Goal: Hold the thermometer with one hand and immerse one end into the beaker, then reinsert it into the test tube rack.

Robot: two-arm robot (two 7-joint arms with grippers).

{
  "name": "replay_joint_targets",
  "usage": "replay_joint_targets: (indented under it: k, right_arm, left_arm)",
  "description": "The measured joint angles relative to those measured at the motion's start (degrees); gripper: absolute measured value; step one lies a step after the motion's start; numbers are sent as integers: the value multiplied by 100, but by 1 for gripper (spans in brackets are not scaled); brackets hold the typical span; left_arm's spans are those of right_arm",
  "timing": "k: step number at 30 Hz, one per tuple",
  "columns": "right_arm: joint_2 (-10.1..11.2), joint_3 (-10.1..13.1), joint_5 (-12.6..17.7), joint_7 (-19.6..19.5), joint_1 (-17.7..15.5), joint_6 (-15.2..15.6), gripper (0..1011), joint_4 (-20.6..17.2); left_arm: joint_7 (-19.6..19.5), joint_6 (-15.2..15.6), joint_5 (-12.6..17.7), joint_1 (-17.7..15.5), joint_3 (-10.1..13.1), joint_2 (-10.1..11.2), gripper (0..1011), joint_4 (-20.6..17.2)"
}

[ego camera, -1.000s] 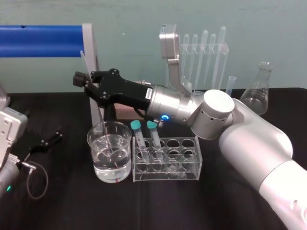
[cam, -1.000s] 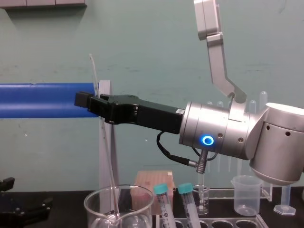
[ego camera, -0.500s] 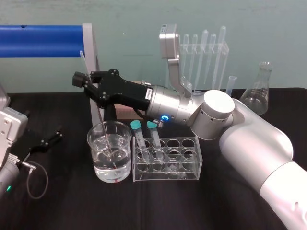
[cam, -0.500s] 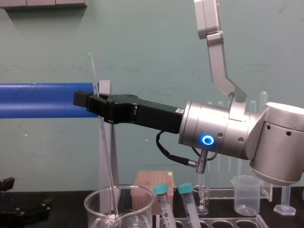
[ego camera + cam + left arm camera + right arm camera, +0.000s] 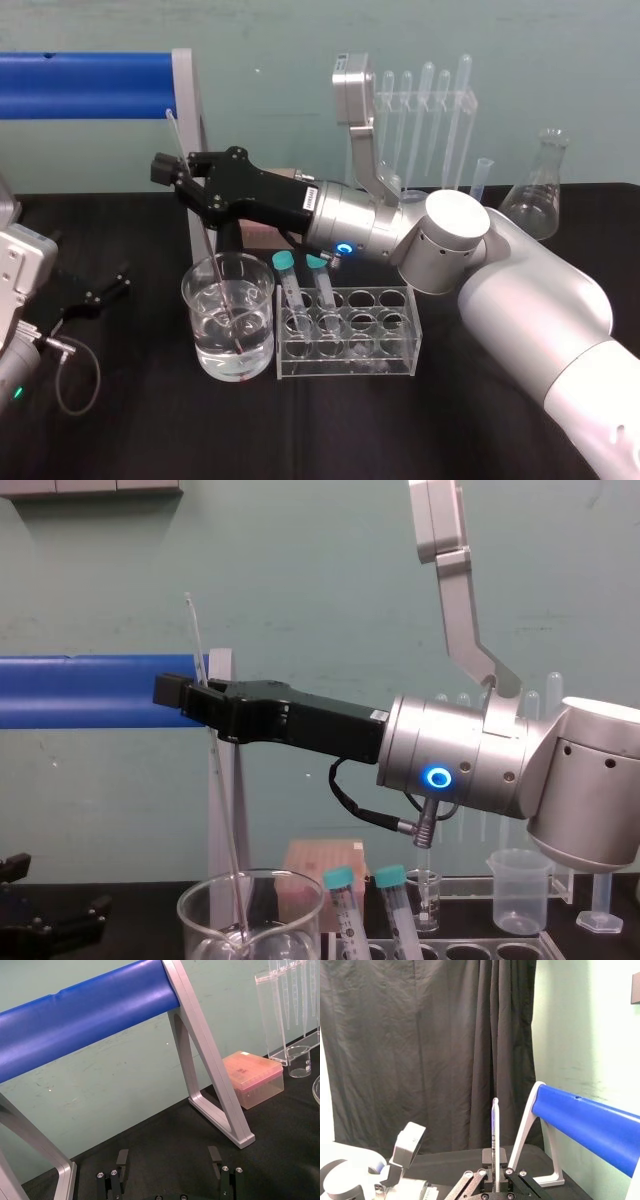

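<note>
Thermometer first: it stands nearly upright, leaning a little, pinched between the two black fingers of the right gripper. The grip sits high on the rod, so a short clear stub pokes up above the fingers and the long lower stretch hangs down below them. From the chest view the thermometer crosses the gripper just behind the fingertips and slants down into the glass. In the right wrist view the rod rises straight up out of the closed pinch.

Its lower end is inside the beaker, under the water, with the reddish tip near the bottom and toward the middle of the glass. The beaker stands on the black table, touching or just beside the left end of the test tube rack. Two teal-capped tubes lean in the rack's holes nearest the beaker.

The right arm reaches in from the right, its silver wrist with the blue ring above the rack.

The left gripper lies low over the table, well to the left of the beaker, with its fingers spread apart and holding nothing.
</note>
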Motion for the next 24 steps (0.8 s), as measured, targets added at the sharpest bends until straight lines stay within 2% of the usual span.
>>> replay_joint_targets:
  k: [24]
  right_arm:
    - [27, -27, 0, -7, -10, 5, 56, -16]
  left_arm:
    - [0, 0, 0, 0, 0, 0, 1008, 0]
